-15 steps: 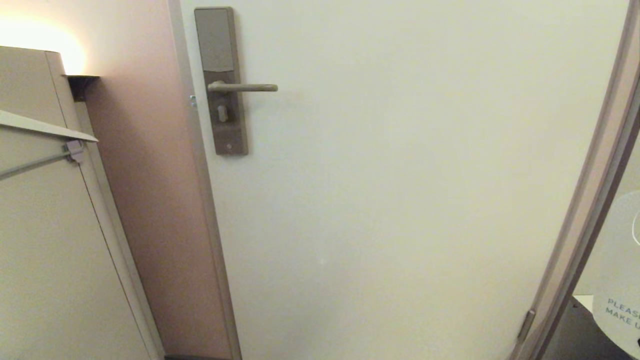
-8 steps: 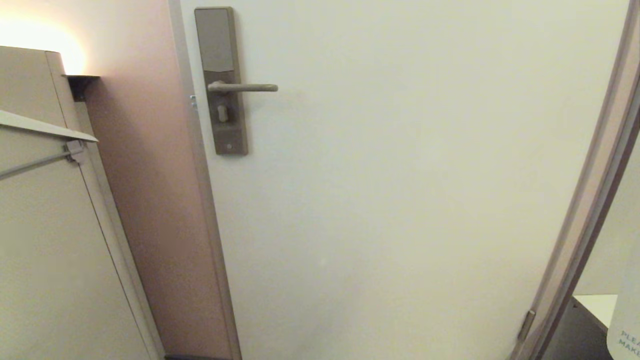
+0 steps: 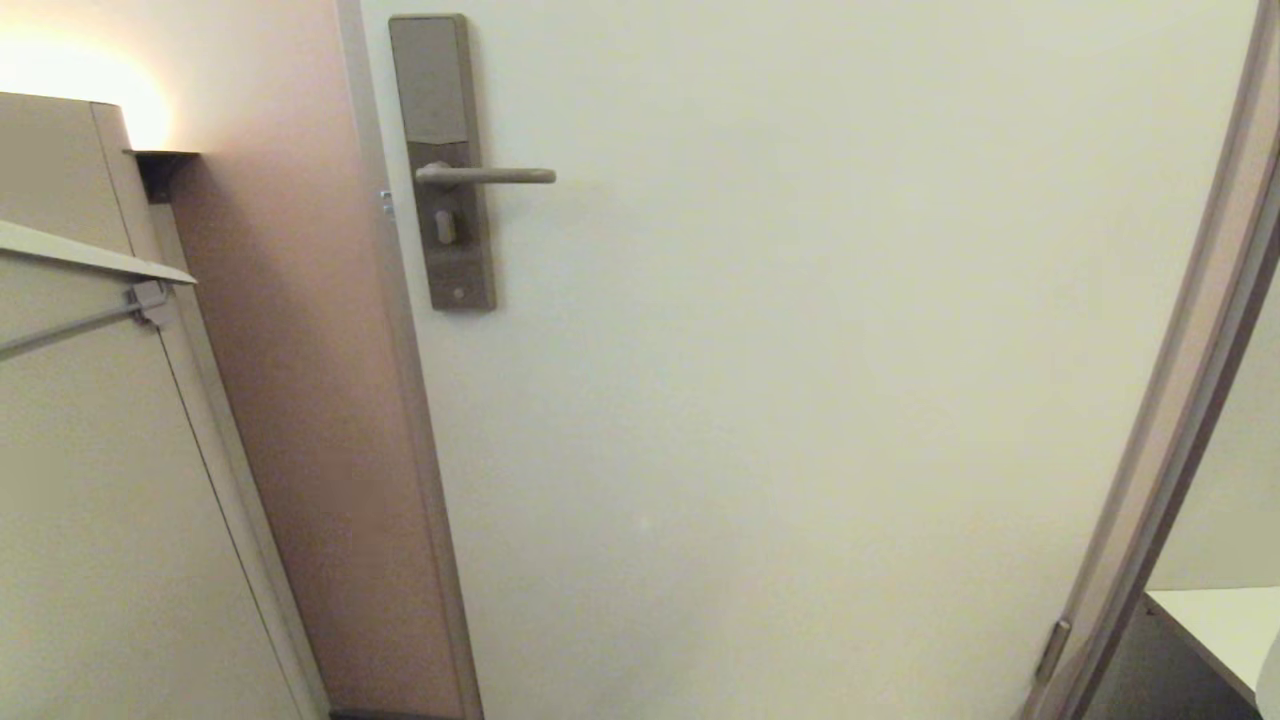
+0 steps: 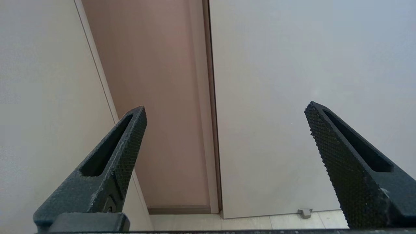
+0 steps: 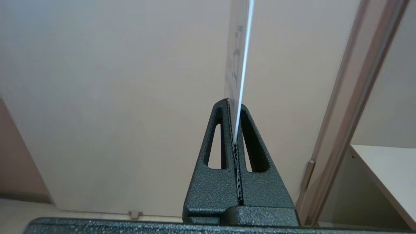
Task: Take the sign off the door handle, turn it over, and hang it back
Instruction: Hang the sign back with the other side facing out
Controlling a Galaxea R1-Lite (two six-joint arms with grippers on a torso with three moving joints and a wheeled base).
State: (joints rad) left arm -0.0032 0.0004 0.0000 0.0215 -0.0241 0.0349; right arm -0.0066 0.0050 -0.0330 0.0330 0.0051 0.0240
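The door handle (image 3: pixel 487 176) juts bare from its tall lock plate (image 3: pixel 441 160) on the pale door (image 3: pixel 800 350); nothing hangs on it. Left of the door stand a pinkish wall strip (image 3: pixel 300 400) and a beige cabinet (image 3: pixel 90 500) with a grey rail (image 3: pixel 70 330). Well right of the handle, past the door frame (image 3: pixel 1170 440), lies a white surface (image 3: pixel 1215 625).

The right gripper (image 5: pixel 234 107) points at the door, fingers pressed together, pinching the sign (image 5: pixel 239 65) edge-on. The left gripper (image 4: pixel 226 109) faces the door's left edge, fingers (image 4: pixel 130 136) spread wide, empty.

A second ago the sign's pale face showed at the head view's right edge; now only a sliver (image 3: pixel 1270 680) remains there.
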